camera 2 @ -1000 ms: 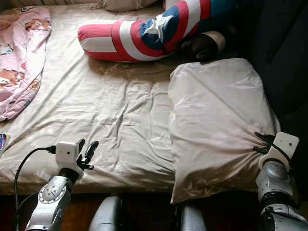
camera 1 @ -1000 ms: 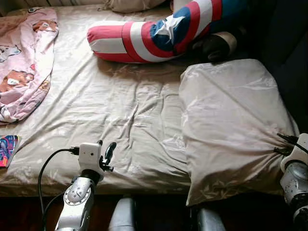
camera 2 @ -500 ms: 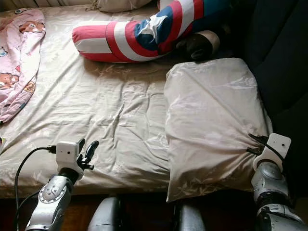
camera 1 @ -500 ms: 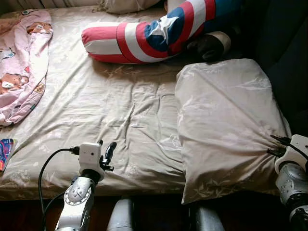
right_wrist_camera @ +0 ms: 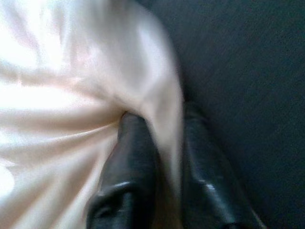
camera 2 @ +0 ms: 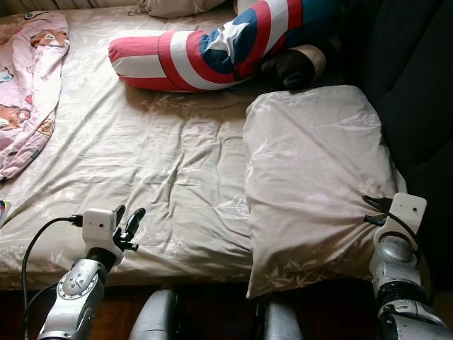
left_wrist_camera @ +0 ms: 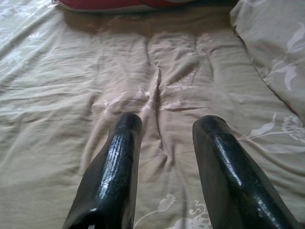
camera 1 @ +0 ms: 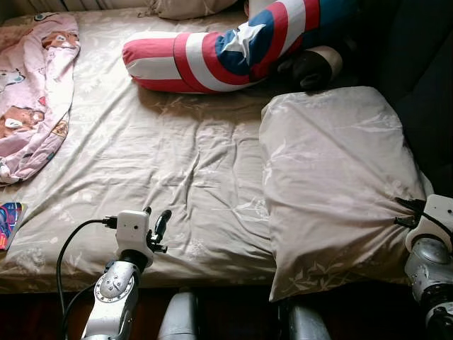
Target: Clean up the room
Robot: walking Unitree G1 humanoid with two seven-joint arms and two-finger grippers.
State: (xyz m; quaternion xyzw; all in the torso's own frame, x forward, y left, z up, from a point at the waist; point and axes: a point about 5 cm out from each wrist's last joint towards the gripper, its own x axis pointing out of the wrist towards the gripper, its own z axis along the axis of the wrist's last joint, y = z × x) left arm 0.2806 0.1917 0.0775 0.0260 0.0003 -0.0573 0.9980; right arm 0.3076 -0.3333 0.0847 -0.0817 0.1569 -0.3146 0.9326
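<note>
Now right end effector (camera 1: 406,212) pinching pillow (camera 1: 333,177) edge.

The sheet (camera 1: 163,163) is pale beige with a faint white print of leaves and flowers. The pillow (camera 1: 333,184) at 3 o'clock has the same beige cloth and white leaf print; in the right wrist view it shows washed-out cream against a near-black ground. The bolster (camera 1: 226,49) at 12 o'clock has red and white bands around a blue patch with a white star. The blanket (camera 1: 35,92) at 10 o'clock is pink with brown bears. A book (camera 1: 8,223) at 8 o'clock is blue with pink and red marks. Both arms are silver, with glossy black fingers (left_wrist_camera: 114,171) and white wrist boxes.
</note>
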